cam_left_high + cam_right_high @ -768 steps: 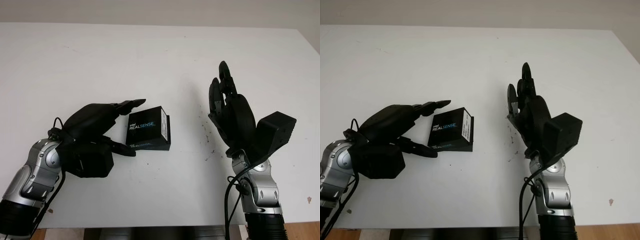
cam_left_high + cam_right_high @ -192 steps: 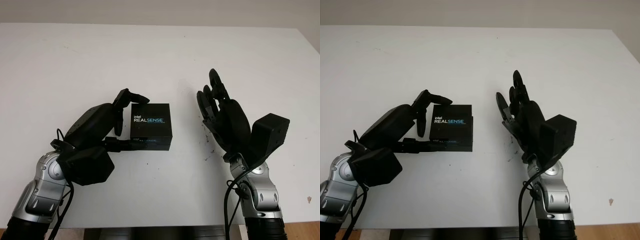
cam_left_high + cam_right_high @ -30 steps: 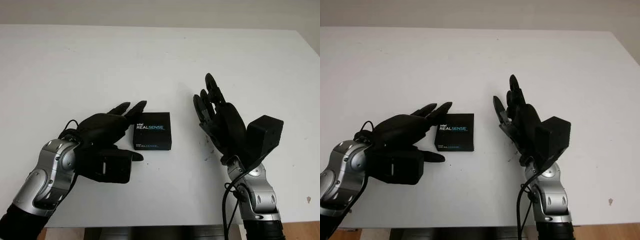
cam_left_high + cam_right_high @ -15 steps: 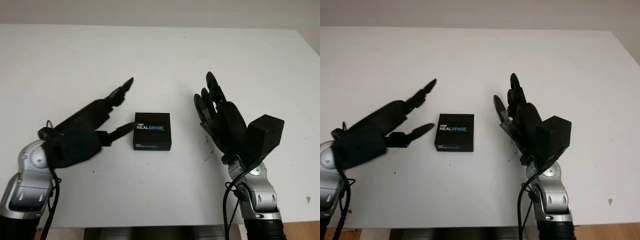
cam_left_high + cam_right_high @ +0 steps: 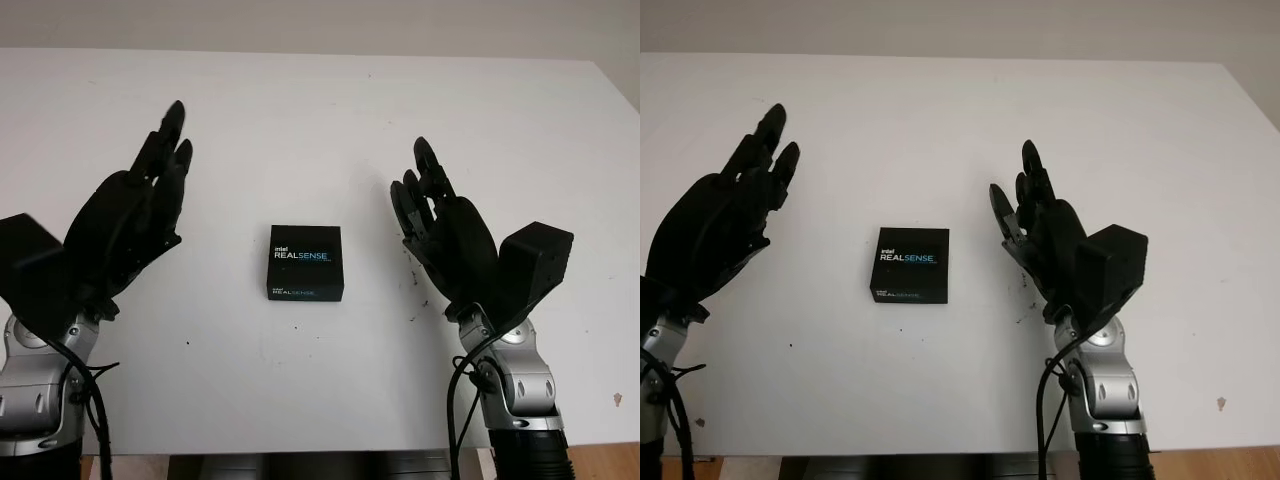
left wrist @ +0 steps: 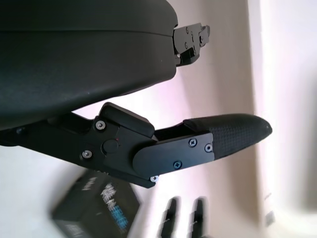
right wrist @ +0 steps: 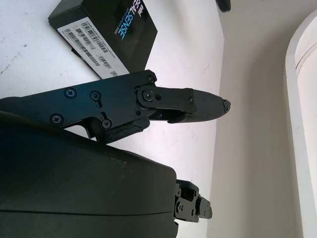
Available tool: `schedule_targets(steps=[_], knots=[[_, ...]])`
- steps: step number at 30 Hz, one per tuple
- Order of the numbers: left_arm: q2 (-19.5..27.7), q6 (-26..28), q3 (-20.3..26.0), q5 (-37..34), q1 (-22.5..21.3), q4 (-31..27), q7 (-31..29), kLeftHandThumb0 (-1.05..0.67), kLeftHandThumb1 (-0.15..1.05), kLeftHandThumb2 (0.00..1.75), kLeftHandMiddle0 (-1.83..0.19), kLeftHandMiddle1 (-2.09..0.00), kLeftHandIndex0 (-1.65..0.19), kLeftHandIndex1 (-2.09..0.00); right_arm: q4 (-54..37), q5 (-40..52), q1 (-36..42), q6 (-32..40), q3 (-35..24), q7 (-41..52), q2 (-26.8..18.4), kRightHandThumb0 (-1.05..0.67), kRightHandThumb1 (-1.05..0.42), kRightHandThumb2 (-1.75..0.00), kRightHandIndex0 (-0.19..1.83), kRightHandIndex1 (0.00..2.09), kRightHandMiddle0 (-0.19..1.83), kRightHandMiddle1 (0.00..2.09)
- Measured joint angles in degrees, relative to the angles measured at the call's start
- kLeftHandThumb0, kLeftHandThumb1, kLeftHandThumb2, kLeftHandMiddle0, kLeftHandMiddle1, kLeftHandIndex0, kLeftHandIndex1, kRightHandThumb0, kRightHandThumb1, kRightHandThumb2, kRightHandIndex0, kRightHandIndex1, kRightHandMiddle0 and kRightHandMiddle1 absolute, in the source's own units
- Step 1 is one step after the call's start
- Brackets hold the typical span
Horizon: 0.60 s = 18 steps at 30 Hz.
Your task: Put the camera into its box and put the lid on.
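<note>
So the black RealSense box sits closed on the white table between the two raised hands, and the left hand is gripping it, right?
Not quite. The left hand is open and raised well to the side of the RealSense box, not touching it, as the left eye view shows. The rest holds: the box lies closed on the white table, between that hand and the open right hand.

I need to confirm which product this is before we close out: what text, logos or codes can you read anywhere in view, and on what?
"intel" — small print on the lid of the black box lying on the white table.
"REALSENSE" — large print below it on the same lid.
A line of fine print under "REALSENSE": too small to read.
White sticker with barcodes on the box's side: codes and digits too small to read.
Left hand and right hand: no lettering visible.
</note>
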Motion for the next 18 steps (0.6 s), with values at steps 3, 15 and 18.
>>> schedule_targets(steps=[3, 15, 18], knots=[[-2.5, -3.1, 0.4, -0.7, 1.1, 1.3, 2.3, -0.81, 1.05, 0.68, 0.19, 0.0, 0.19, 0.0, 0.4, -0.5, -0.3, -0.1, 0.0, -0.5, 0.0, -0.61, -1.05, -0.48, -0.19, 0.03, -0.15, 0.04], [-5.9, -10.3, -0.6, -1.0, 3.2, 6.0, 5.0, -0.81, 1.05, 0.69, 0.19, 0.0, 0.19, 0.0, 1.5, -1.5, -0.3, -1.5, 0.5, -3.3, 1.2, -0.67, -1.05, -0.53, -0.19, 0.0, -0.19, 0.02], [-6.1, -10.4, -1.2, -1.3, 4.1, 6.0, 5.0, -0.8, 1.05, 0.68, 0.19, 0.0, 0.19, 0.0, 1.5, -1.5, 0.0, -1.9, 0.6, -3.5, 1.6, -0.66, -1.05, -0.53, -0.19, 0.0, -0.19, 0.01]])
